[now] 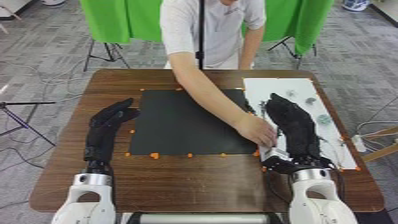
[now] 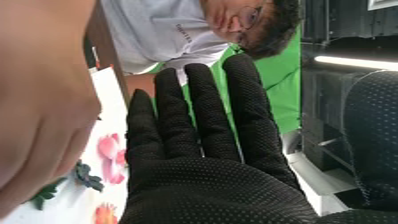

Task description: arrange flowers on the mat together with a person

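In the head view the left hand (image 1: 112, 118) rests over the table's left side, relaxed and holding nothing. The right hand (image 1: 292, 120) stands over the white sheet (image 1: 266, 86) on the right, beside the black mat (image 1: 182, 122). A person's hand (image 1: 255, 131) reaches across the mat to the sheet's near part, just left of the right hand; whether it grasps anything is unclear. In the right wrist view the right hand (image 2: 213, 187) has straight, empty fingers. Beyond it lie a pink flower (image 2: 111, 155), an orange flower (image 2: 105, 214) and green leaves (image 2: 86, 176) on white.
Small pale items (image 1: 323, 119) lie along the white sheet's right side. Orange tape pieces (image 1: 155, 155) mark the mat's edges. The person's forearm (image 1: 209, 97) crosses the mat from the far side of the brown table (image 1: 115, 82).
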